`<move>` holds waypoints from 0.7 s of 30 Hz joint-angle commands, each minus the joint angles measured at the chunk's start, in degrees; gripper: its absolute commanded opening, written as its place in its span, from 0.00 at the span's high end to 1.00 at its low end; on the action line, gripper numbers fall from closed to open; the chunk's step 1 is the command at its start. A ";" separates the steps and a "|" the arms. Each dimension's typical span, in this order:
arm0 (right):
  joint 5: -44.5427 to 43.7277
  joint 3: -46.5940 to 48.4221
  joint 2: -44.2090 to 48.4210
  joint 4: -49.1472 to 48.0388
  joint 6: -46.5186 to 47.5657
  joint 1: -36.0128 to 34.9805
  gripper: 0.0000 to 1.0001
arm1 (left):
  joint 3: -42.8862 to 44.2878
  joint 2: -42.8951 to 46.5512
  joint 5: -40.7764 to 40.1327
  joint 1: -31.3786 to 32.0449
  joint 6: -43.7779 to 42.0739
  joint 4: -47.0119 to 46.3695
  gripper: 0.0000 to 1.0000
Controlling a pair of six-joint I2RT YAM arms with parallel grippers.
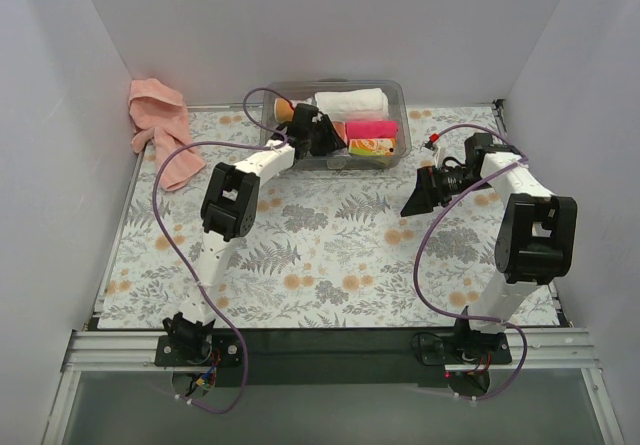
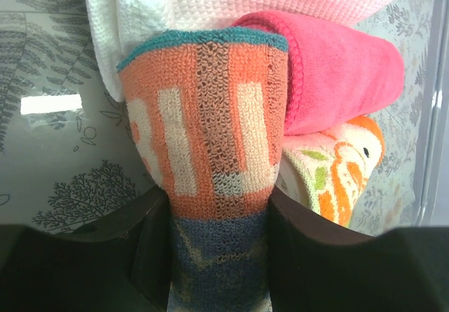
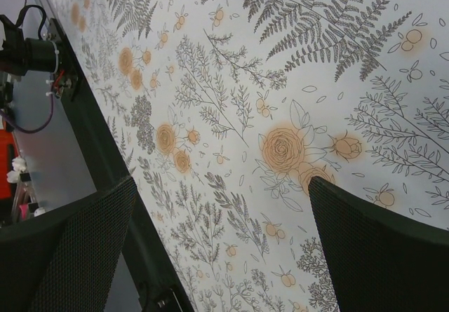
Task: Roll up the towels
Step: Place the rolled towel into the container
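The salmon-pink towel (image 1: 160,127) lies crumpled in the back left corner of the table, far from both grippers. The small patterned cloth (image 2: 210,130), rolled into a tube with a teal edge and orange and white blocks, stands between the fingers of my left gripper (image 2: 219,217), which is shut on its lower part. In the top view that cloth (image 1: 286,111) sits near the middle of the clear bin (image 1: 402,115), with the left gripper (image 1: 308,128) reaching in. My right gripper (image 1: 418,193) hovers open over the tablecloth, and in its wrist view the right gripper (image 3: 224,207) holds nothing.
Inside the bin lie a white rolled towel (image 1: 350,101), a hot-pink roll (image 1: 372,128) and an orange-green patterned roll (image 1: 372,147). Close to the held cloth are the white roll (image 2: 245,3), the pink roll (image 2: 344,73) and the orange-green roll (image 2: 337,172). Walls enclose the table.
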State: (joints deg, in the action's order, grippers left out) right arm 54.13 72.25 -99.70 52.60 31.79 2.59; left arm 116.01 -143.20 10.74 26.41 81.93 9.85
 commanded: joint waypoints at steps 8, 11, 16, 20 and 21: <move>0.63 0.88 0.12 1.45 0.99 0.31 0.02 | -2.01 -0.51 -3.62 0.74 -4.14 1.04 0.74; 0.89 0.88 0.30 1.45 0.99 0.31 0.02 | -0.78 -0.24 -3.71 0.66 -7.13 2.10 0.66; 0.80 0.53 1.35 1.45 0.99 0.31 0.02 | -0.87 1.25 -5.56 0.74 -9.33 3.42 0.54; 0.98 0.44 1.79 1.37 0.99 0.31 0.02 | -0.43 2.04 -6.08 0.74 -10.39 4.21 0.40; 1.24 0.44 1.79 1.37 0.99 0.31 0.02 | -0.17 2.13 -6.26 0.74 -10.56 4.48 0.40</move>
State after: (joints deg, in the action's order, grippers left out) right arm 54.11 72.23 -100.12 52.62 31.90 2.61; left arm 115.15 -143.04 7.07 26.87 73.91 9.34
